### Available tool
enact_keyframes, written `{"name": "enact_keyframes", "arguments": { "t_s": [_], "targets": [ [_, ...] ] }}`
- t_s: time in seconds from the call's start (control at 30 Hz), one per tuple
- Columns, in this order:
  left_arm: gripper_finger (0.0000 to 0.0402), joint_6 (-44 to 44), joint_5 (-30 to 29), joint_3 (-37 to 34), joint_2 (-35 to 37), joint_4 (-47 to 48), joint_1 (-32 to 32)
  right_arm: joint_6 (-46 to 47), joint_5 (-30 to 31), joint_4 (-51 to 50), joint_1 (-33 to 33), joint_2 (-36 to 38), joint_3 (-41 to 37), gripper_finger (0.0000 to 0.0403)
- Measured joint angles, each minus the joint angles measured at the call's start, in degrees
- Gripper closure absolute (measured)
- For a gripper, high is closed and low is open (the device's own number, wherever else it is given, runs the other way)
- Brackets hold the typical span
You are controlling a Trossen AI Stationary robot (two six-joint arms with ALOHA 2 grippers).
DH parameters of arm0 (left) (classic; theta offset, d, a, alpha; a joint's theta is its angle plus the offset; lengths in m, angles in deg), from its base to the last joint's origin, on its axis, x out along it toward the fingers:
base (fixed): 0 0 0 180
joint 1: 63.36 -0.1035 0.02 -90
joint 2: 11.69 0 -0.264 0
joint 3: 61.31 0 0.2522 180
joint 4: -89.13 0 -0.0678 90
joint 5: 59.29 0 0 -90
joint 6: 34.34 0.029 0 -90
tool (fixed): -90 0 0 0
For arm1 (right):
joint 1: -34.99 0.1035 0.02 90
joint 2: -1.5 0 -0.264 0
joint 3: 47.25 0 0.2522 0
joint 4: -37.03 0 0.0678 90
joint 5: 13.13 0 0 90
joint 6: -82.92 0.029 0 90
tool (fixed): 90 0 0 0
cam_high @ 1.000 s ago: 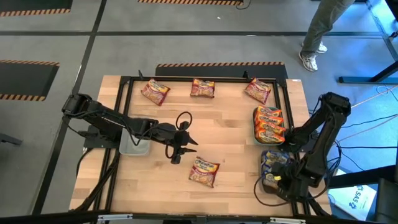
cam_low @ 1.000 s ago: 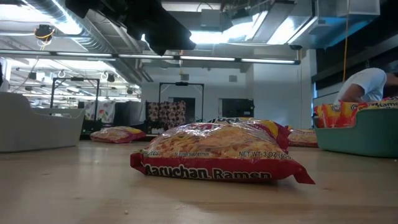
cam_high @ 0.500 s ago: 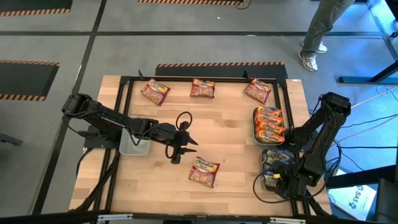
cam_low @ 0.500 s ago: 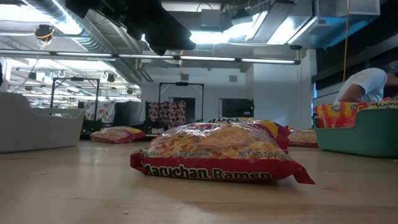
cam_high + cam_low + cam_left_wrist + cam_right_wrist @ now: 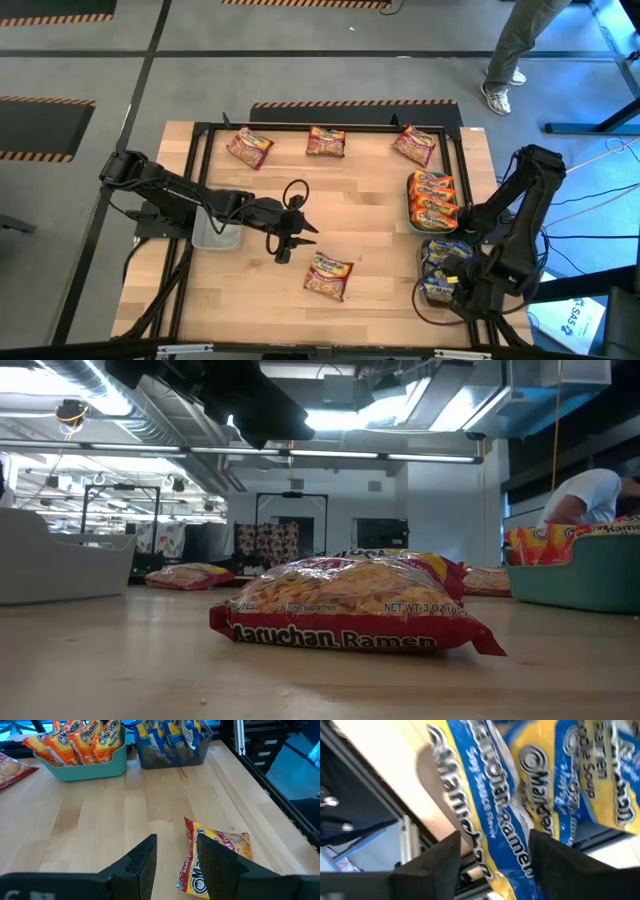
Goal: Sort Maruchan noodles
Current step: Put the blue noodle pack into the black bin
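One maroon packet (image 5: 328, 275) lies flat on the table (image 5: 370, 215) near the front edge, long axis slanting toward the teal tray (image 5: 412, 212). Left gripper (image 5: 290, 243) hovers just beside it, away from the tray, fingers (image 5: 142, 865) parted and holding nothing. Three more maroon packets (image 5: 326, 142) lie along the far edge. Orange packets (image 5: 432, 198) stand in the teal tray; blue packets (image 5: 443, 262) fill the bin just beyond its near end. Right gripper (image 5: 447, 291) hangs over those blue packets, fingers (image 5: 440, 860) apart either side of one; grip cannot be told.
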Motion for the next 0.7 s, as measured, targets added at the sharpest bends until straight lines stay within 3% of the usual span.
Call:
{"name": "enact_keyframes", "arguments": {
  "t_s": [0.13, 0.43, 0.7],
  "targets": [
    [0.0268, 0.00, 0.00, 0.00, 0.00, 0.00, 0.00, -1.49, 2.83, -1.19, 0.00, 0.01, 1.62, 0.0241],
    [0.0268, 0.00, 0.01, -0.01, 0.00, 0.00, 0.00, -4.74, 3.00, -1.00, -0.02, 0.09, 1.71, 0.0362],
    [0.0268, 0.00, 0.00, 0.00, 0.00, -0.02, 0.00, -5.21, 5.67, -1.39, -0.02, 1.88, 3.75, 0.0402]
  ]
}}
